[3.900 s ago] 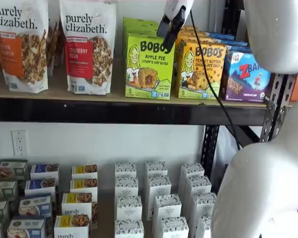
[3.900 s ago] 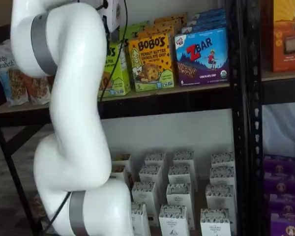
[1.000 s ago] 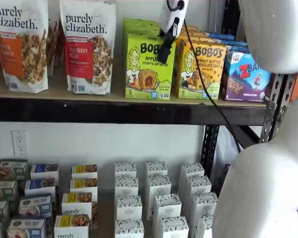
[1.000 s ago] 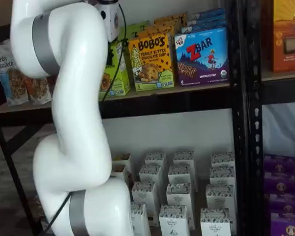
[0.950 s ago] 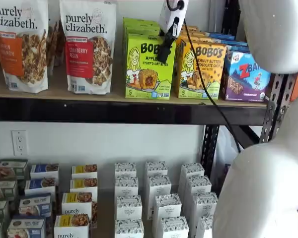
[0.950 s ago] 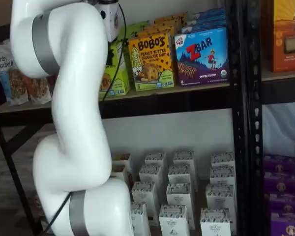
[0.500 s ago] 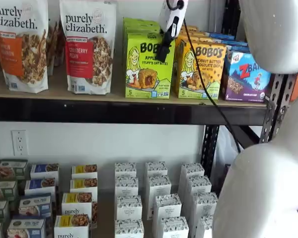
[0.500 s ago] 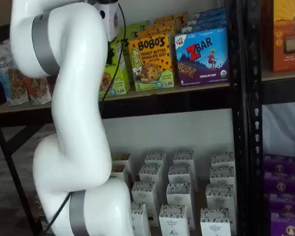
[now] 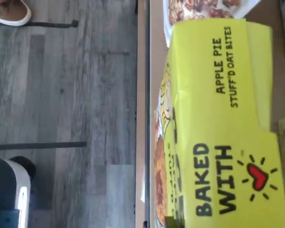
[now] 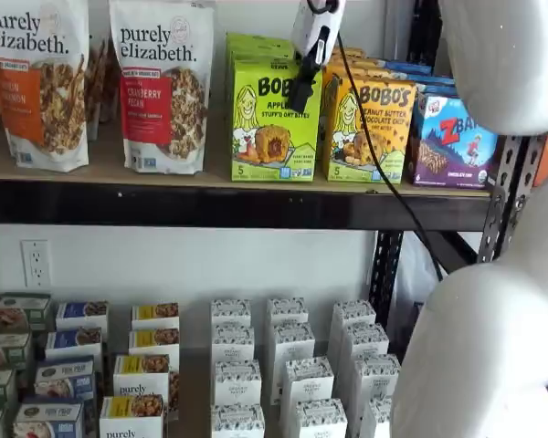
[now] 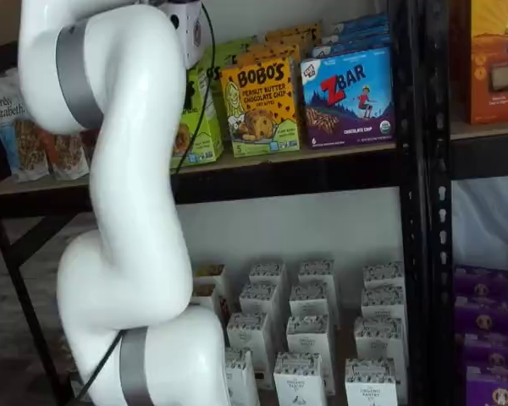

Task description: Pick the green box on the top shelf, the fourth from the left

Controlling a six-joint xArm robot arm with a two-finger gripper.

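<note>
The green box stands upright on the top shelf, lime-green and marked Bobo's Apple Pie. My gripper hangs over its top right corner. One black finger lies against its front face and the other is hidden behind it. The fingers look closed on the box. In a shelf view the box is partly hidden by my white arm, with the gripper at its top. The wrist view is filled by the box's top flap, with the shelf's front edge and grey floor beside it.
A yellow-orange Bobo's box stands close on the right, then a blue ZBar box. Granola bags stand to the left. More green boxes stand behind. My arm and its cable hang in front. Small white cartons fill the lower shelf.
The gripper came down onto the green box's top. Over the last second, gripper and box have risen by a very small amount.
</note>
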